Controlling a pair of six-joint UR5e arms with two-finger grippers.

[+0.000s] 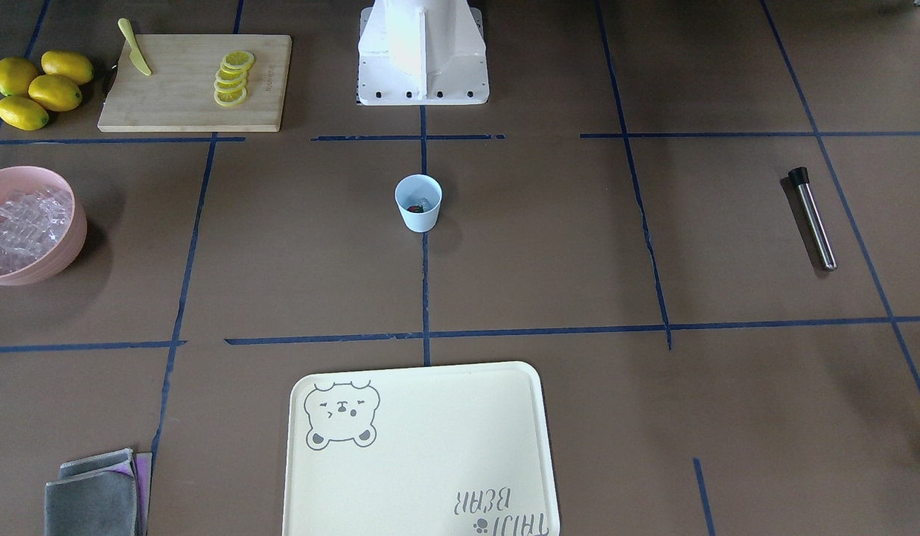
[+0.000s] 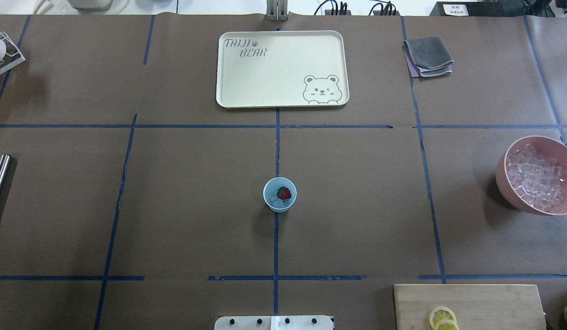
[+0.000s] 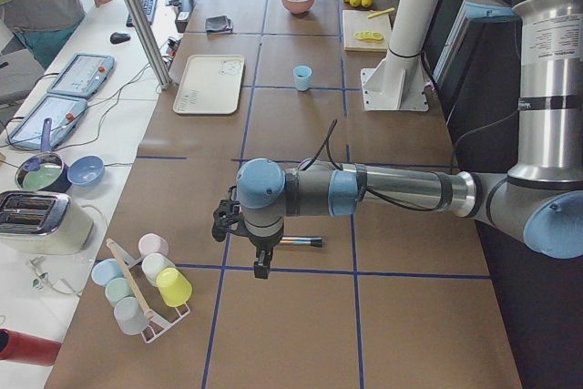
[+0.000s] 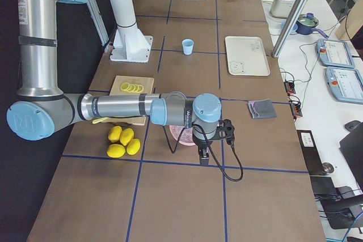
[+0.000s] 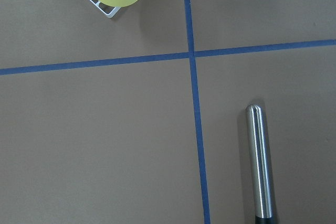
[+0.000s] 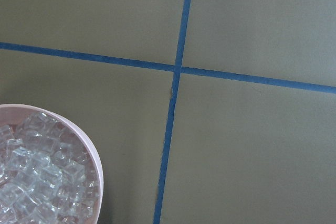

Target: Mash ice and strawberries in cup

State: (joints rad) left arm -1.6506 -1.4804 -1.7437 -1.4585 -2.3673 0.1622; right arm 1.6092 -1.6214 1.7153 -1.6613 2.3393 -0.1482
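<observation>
The light blue cup (image 2: 279, 195) stands upright at the table's middle, also in the front view (image 1: 418, 203). Inside it lie a red strawberry (image 2: 284, 193) and a little ice. More ice (image 2: 538, 178) fills the pink bowl (image 2: 501, 172) at the right. A steel muddler (image 1: 813, 217) lies flat at the left; the left wrist view shows it (image 5: 259, 166). My left gripper (image 3: 260, 266) hangs above the table beside the muddler. My right gripper (image 4: 203, 157) hangs over the table beside the pink bowl (image 6: 97, 171). I cannot tell whether either is open or shut.
A cream bear tray (image 2: 228, 91) lies at the far middle. A cutting board (image 1: 170, 112) holds lemon slices (image 1: 232, 78) and a yellow knife (image 1: 135, 48), with whole lemons (image 1: 39, 89) beside it. Folded grey cloths (image 2: 428, 56) lie far right. A cup rack (image 3: 146, 284) stands at the left end.
</observation>
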